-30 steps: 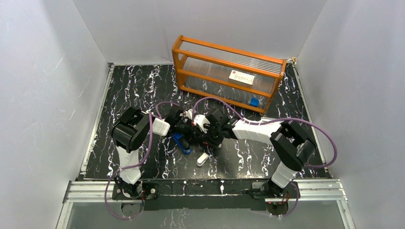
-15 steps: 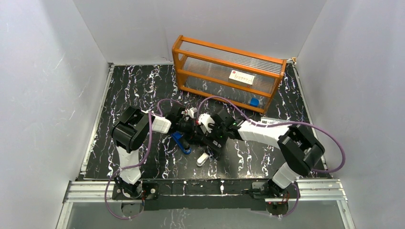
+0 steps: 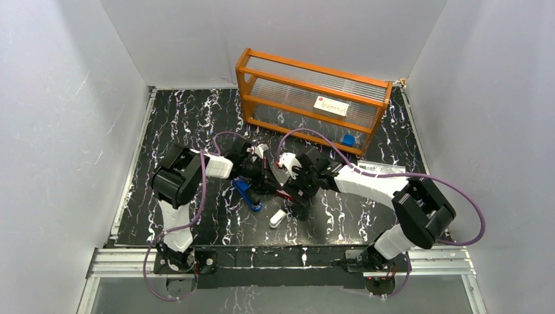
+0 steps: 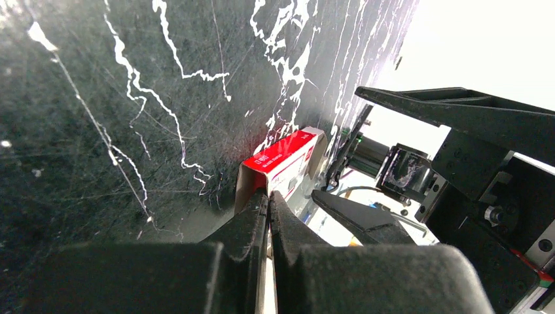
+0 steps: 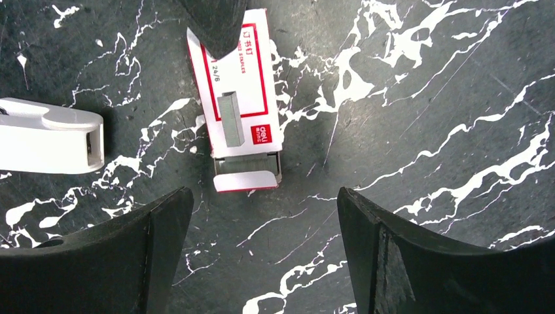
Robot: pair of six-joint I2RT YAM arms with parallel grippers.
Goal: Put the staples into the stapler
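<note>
The red-and-white staple box [image 5: 239, 98] lies flat on the black marble table. Its end flap [image 5: 247, 180] hangs open and grey staples [image 5: 247, 163] show just inside. My left gripper [image 4: 269, 196] is shut on the far end of the box [image 4: 285, 160], thin card between its fingers. My right gripper [image 5: 262, 216] is open and empty, hovering over the flap end with nothing between the fingers. The blue stapler [image 3: 247, 194] lies beside both grippers, left of my right gripper [image 3: 294, 191] and below my left gripper [image 3: 265, 175].
A small white rounded object [image 5: 49, 144] lies in front of the box; it also shows in the top view [image 3: 277, 218]. An orange-framed clear rack [image 3: 307, 98] stands at the back right. A paper slip [image 3: 376, 168] lies by the right arm.
My right arm has drawn back to the right, away from the left gripper, and its elbow has swung outward. The left gripper and the stapler have stayed in place.
</note>
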